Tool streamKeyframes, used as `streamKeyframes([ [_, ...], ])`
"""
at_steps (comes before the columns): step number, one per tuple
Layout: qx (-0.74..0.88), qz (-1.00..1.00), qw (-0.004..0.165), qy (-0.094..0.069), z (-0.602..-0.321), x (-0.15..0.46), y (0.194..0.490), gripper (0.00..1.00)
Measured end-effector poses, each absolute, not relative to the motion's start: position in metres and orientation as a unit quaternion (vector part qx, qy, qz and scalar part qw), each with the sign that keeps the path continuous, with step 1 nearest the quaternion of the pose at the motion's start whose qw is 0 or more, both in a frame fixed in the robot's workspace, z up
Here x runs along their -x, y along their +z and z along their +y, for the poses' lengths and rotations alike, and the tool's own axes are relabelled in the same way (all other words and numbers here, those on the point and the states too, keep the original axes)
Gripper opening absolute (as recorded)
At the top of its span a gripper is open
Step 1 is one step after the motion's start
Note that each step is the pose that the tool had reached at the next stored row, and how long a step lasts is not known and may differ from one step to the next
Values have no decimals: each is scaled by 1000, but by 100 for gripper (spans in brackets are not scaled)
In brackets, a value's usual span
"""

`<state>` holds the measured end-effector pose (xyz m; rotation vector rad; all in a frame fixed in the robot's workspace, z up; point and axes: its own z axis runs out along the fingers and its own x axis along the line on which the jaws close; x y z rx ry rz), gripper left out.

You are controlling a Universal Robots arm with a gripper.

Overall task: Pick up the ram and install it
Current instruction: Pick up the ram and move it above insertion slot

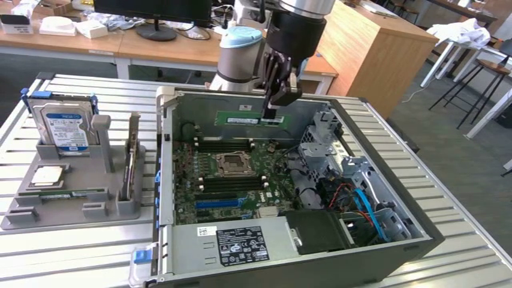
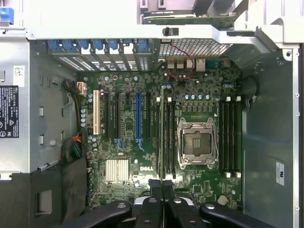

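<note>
My gripper [image 1: 272,113] hangs over the open computer case [image 1: 416,237], shut on the ram [image 1: 244,120]. The ram is a long, thin green stick, held level above the motherboard [image 1: 212,180] near the case's far wall. The wrist view sees the ram [image 2: 162,133] edge-on, as a thin line running out from between my fingertips [image 2: 155,186]. There it lies over the memory slots [image 2: 168,137] just beside the processor socket [image 2: 197,145]. More black slots [image 2: 229,137] sit on the socket's other side.
A grey holder [image 1: 24,213] at the exterior view's left carries a blue-labelled hard drive [image 1: 66,129], a square silver chip [image 1: 48,175] and an upright board [image 1: 131,157]. Inside the case are a power supply [image 1: 240,243], drive cages [image 1: 324,135] and blue cables [image 1: 364,201].
</note>
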<state>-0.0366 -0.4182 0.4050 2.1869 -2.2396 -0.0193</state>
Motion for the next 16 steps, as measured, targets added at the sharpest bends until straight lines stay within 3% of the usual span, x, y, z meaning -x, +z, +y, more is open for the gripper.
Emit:
streamKeyframes([
  [16, -699, -715, 5, -7, -418, 37, 378, 12],
])
